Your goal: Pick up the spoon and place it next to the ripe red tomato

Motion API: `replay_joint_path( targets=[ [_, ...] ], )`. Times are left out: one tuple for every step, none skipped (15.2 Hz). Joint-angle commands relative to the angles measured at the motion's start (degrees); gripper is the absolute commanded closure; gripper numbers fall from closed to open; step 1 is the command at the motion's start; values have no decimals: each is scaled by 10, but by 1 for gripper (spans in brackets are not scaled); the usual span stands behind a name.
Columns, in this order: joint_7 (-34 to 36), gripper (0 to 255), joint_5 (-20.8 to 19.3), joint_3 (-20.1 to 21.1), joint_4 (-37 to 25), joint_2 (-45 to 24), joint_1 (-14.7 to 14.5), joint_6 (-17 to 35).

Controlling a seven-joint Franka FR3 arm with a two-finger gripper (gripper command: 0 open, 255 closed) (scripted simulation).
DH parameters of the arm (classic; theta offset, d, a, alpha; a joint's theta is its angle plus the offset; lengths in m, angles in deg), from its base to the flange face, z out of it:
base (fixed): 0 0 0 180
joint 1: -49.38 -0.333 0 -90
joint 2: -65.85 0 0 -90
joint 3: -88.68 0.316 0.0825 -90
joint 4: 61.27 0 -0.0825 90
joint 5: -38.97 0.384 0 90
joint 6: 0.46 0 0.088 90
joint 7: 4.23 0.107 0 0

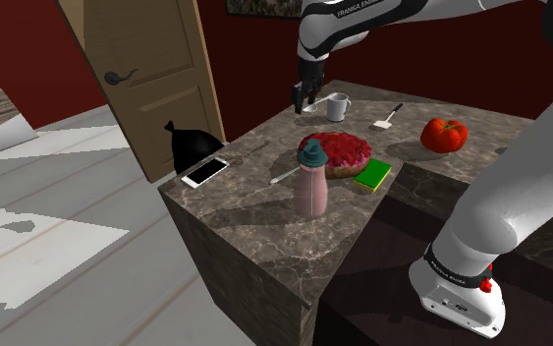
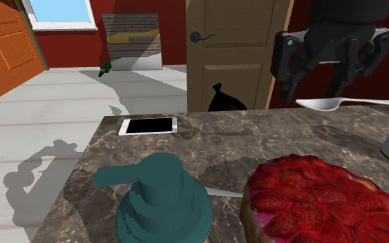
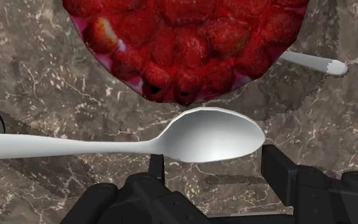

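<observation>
White spoon (image 3: 215,137) | bowl clasped in the gripper (image 3: 217,160) | held above marble counter (image 3: 37,76)

I am working at a dark marbled counter (image 1: 254,231). Dark red walls (image 1: 28,59) are enclosing the room. A tan panelled door (image 1: 151,69) is standing behind the counter. Pale planks are covering the floor (image 1: 58,246). A white-framed window (image 2: 60,10) is showing blue sky.
</observation>
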Motion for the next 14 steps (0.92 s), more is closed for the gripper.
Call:
replay_joint_path(
  targets=[
    [-30,255,2,-17,15,12,12,3],
    [-44,255,2,-25,19,16,17,3],
    [-59,255,2,-34,22,19,23,3],
    [-73,255,3,-43,24,22,29,3],
    [-87,255,3,-51,26,24,34,3],
    [-102,255,4,-60,28,26,40,3],
    [-116,255,4,-69,28,27,45,2],
    [-131,255,4,-78,28,27,51,2],
    [-146,255,5,-87,27,27,56,1],
    [-160,255,6,-96,26,26,62,1],
    [-175,255,6,-105,24,25,67,0],
    [-190,255,7,-114,21,22,73,-1],
    [-205,255,9,-123,18,20,78,-2],
    [-220,255,10,-132,14,17,83,-3]
  ],
)
